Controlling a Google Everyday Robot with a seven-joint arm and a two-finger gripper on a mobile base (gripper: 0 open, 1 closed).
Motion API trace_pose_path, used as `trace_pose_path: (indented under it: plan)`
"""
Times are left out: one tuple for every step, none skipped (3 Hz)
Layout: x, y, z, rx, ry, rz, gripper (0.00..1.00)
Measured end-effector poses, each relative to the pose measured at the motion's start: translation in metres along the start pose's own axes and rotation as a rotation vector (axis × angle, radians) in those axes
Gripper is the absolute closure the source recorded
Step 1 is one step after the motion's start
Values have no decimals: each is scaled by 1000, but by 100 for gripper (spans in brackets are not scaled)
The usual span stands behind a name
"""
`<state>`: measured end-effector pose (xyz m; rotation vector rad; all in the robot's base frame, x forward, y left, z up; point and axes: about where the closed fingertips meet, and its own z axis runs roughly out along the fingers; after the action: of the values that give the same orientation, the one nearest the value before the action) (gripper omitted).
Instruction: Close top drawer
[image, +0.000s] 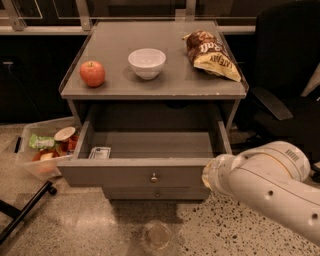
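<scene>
The top drawer (120, 174) of the grey cabinet stands pulled out wide. Its flat front panel has one small round knob (154, 177). A small white card (100, 152) lies in its front left corner. My gripper (212, 175) is at the tip of the white arm, against the right end of the drawer's front panel, at panel height. The arm comes in from the lower right and covers that corner of the drawer.
On the cabinet top (115, 90) are a red apple (92, 73), a white bowl (147, 62) and a chip bag (212, 55). A lower drawer front (157, 193) shows below. A clear bin of items (42, 150) sits on the floor left. A black chair (285, 85) stands right.
</scene>
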<state>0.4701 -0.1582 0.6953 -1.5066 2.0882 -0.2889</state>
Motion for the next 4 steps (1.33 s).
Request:
trace_pose_path:
  plan:
    - [5, 6, -25, 7, -16, 28, 100]
    - [10, 15, -29, -32, -24, 45, 100]
    - [22, 28, 0, -142, -8, 54, 100]
    - [23, 39, 38, -260, -25, 30, 100]
